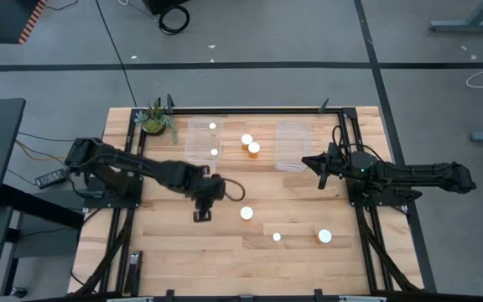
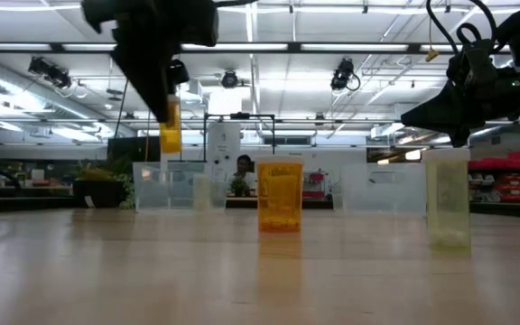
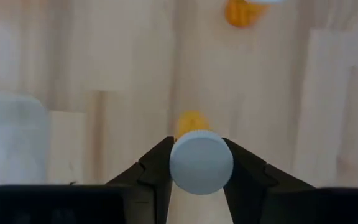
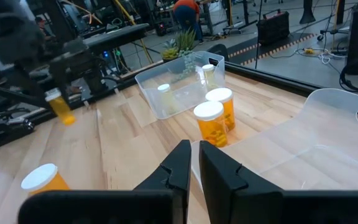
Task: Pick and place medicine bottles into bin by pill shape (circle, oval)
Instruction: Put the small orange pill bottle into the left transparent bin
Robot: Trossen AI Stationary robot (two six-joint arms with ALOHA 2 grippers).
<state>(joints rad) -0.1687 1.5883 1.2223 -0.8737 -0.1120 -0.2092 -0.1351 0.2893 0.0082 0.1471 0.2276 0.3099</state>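
My left gripper (image 1: 203,204) hangs over the table's middle left and is shut on a small amber medicine bottle (image 2: 170,126) with a white cap (image 3: 201,163). Two more bottles (image 1: 251,144) stand between two clear bins; the left bin (image 1: 193,143) has two bottles in it, and the right bin (image 1: 292,144) shows none. Three bottles stand nearer the front: one (image 1: 246,213) in the middle, one (image 1: 277,237) and one (image 1: 324,236) to the right. My right gripper (image 4: 194,163) is shut, holds nothing and waits beside the right bin. My left gripper pinches the bottle by the sides of its amber body, just under the white cap (image 3: 178,163), between the two fingers. The fingers come steeply from above. The rest of the amber body (image 4: 62,111) hangs below them, slightly tilted and lifted clear of the table.
A small green potted plant (image 1: 153,119) stands at the far left corner, next to the left bin. Black rails run along the table's left and right sides (image 1: 363,226). Bare wood lies at the front left.
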